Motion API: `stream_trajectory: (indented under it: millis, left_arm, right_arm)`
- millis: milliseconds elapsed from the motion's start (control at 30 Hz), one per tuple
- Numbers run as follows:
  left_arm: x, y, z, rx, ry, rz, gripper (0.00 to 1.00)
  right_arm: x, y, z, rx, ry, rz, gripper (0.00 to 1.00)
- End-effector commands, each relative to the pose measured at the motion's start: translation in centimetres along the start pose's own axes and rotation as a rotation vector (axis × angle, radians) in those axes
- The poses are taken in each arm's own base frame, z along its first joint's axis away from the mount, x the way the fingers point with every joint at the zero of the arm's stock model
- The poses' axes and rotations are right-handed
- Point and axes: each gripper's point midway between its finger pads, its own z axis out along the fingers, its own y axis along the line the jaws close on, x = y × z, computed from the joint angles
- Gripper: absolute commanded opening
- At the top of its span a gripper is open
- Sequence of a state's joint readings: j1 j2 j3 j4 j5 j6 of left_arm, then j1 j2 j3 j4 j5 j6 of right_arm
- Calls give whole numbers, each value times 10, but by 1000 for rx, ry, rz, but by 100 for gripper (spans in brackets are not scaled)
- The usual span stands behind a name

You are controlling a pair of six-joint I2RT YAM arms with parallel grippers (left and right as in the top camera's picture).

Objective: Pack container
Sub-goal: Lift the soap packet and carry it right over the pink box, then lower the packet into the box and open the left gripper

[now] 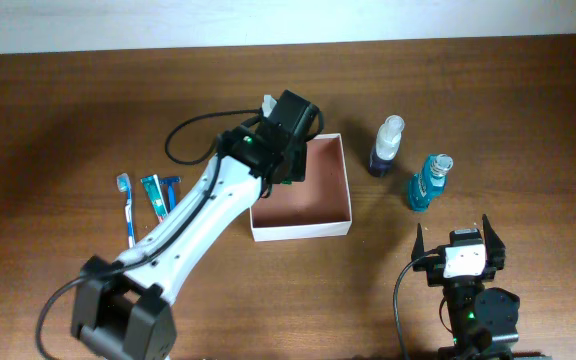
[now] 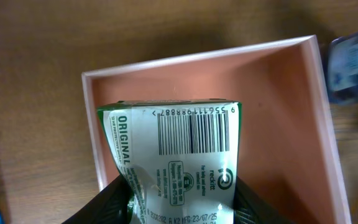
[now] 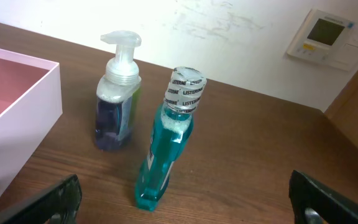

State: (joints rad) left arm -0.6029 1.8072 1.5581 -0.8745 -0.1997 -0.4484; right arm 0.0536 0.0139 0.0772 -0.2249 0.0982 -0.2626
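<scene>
overhead: the container (image 1: 308, 205) sits mid-counter (image 1: 58, 110), with the left arm (image 1: 193, 220) reaching over its far left corner. a pump bottle (image 1: 386, 147) and a mouthwash bottle (image 1: 428, 182) stand just to its right.
left wrist: the left fingers (image 2: 98, 208) are clamped on a green-and-white packet (image 2: 185, 155), held above the container's left part.
right wrist: the right fingers (image 3: 51, 202) are spread wide and hold nothing, on the near side of both bottles.

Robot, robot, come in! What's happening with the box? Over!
Left end effector shut on packet, over container. Right end effector open, holding nothing. Pump bottle, mouthwash bottle stand outside, right side.
</scene>
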Motion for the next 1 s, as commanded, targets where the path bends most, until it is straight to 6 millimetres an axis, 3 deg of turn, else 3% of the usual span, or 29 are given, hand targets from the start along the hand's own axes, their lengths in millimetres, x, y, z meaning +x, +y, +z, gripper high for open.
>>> stream_trajectory:
  millis: [0,267,500,633,967]
  left_arm:
    - [-7,-1,1,-15,-21,-74,18]
    - [1,0,14,-32,10,-74,18]
    - [14,1,39,-66,67,-120,18]
    - [19,2,48,-79,89,-115,10]
    - [30,3,69,-105,133,-105,10]
  right_arm:
    - [2,-3,0,21,2,1,98]
    - [3,-3,0,21,3,2,98]
    - [3,-3,0,21,3,2,98]
    - [2,-3,0,21,2,1,98]
    - [3,-3,0,21,3,2,98]
